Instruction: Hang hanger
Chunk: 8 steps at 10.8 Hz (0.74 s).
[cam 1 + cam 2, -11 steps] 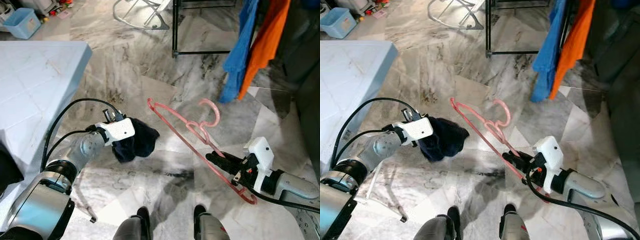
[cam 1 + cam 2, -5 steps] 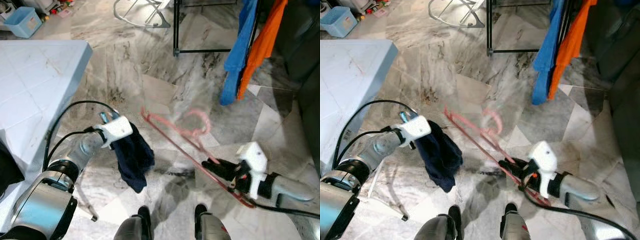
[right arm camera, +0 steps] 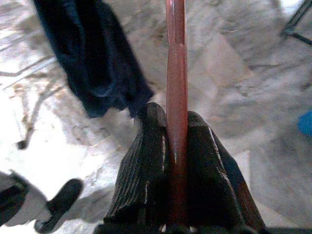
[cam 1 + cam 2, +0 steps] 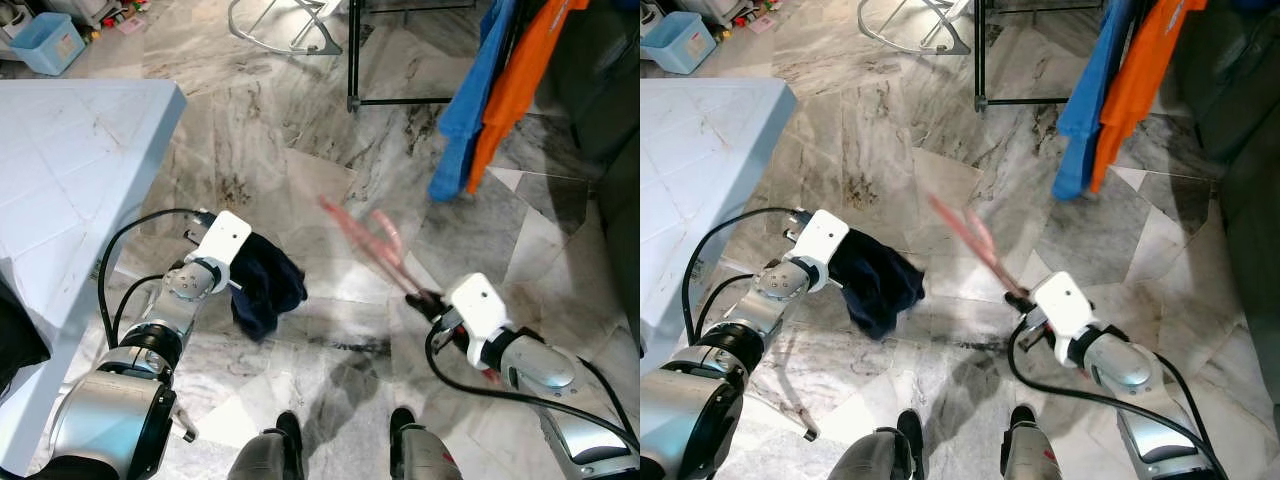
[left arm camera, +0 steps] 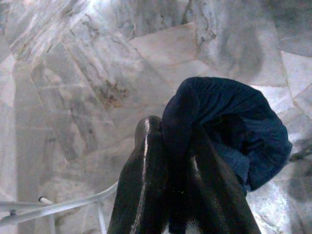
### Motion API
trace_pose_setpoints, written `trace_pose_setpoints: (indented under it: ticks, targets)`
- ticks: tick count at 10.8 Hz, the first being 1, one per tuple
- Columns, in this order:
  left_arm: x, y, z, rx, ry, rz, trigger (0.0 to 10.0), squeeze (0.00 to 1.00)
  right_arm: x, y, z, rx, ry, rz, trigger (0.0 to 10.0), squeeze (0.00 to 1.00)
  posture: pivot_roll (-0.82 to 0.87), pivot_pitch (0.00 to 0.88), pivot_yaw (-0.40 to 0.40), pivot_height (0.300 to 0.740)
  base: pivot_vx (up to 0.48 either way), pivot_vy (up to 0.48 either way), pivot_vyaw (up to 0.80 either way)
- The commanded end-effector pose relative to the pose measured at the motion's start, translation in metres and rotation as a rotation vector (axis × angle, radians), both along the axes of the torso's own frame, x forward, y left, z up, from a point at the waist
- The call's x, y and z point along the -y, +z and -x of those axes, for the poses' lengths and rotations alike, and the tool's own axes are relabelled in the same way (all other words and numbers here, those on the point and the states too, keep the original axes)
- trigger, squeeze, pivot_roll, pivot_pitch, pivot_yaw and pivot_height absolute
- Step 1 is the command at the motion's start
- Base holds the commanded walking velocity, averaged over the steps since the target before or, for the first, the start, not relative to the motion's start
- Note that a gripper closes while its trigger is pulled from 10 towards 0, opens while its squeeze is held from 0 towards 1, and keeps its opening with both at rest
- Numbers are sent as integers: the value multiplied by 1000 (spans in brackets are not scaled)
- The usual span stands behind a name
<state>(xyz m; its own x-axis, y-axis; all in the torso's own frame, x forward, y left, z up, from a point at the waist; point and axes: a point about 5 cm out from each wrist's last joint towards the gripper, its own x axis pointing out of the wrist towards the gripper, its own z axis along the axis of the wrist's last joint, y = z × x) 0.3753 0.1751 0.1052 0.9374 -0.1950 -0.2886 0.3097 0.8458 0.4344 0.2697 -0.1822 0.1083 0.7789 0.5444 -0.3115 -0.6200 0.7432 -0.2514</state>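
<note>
Two hands clamped: right hand [image 3: 176,131] on blurred pink hanger [image 4: 370,245] jutting forward, left hand [image 5: 170,146] on dark cloth [image 4: 268,285]

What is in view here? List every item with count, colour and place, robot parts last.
pink plastic hanger: one, motion-blurred, clamped in the right hand over the floor.
dark navy cloth garment: one, bunched, gripped by the left hand.
blue garment: one, hanging at upper right.
orange garment: one, hanging beside the blue one.
black metal rack: one, top centre.
pale tiled counter: one, far left.
light blue plastic bin: one, top left corner.
grey marble floor: underfoot.
left hand: black fingers.
right hand: black fingers.
</note>
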Motion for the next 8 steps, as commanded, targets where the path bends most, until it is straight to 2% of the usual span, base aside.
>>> trace_pose_setpoints:
  ticks: [1, 2, 3, 4, 5, 6, 8]
  targets:
    - [-7, -3, 2, -7, 18, -10, 10000, 0, -5, 6, 6, -7, 88, -27, 10000, 0, -166, 295, 139, 740, 0, 0, 0]
    - [-9, 0, 1, -4, 41, -10, 10000, 0, -2, 11, 6, -4, 115, -30, 10000, 0, -165, 295, 141, 740, 0, 0, 0]
    - [-19, 6, -3, 21, 146, -3, 10000, 0, 0, 20, 8, -4, 152, -41, 10000, 0, -166, 296, 146, 740, 0, 0, 0]
    - [-22, 9, -4, 25, 189, 18, 10000, 0, 0, 23, 7, 0, 158, -42, 10000, 0, -169, 296, 149, 740, 0, 0, 0]
    - [-21, 10, -5, 26, 194, 42, 10000, 0, -2, 26, 9, -10, 177, -68, 10000, 0, -171, 296, 153, 740, 0, 0, 0]
    - [-12, 10, -7, 12, 196, 115, 10000, 0, -9, 24, 17, -58, 244, -101, 10000, 0, -171, 298, 157, 740, 0, 0, 0]
    - [0, 9, -7, 13, 152, 121, 10000, 0, -18, 17, 24, -122, 324, -105, 10000, 0, -170, 302, 162, 740, 0, 0, 0]
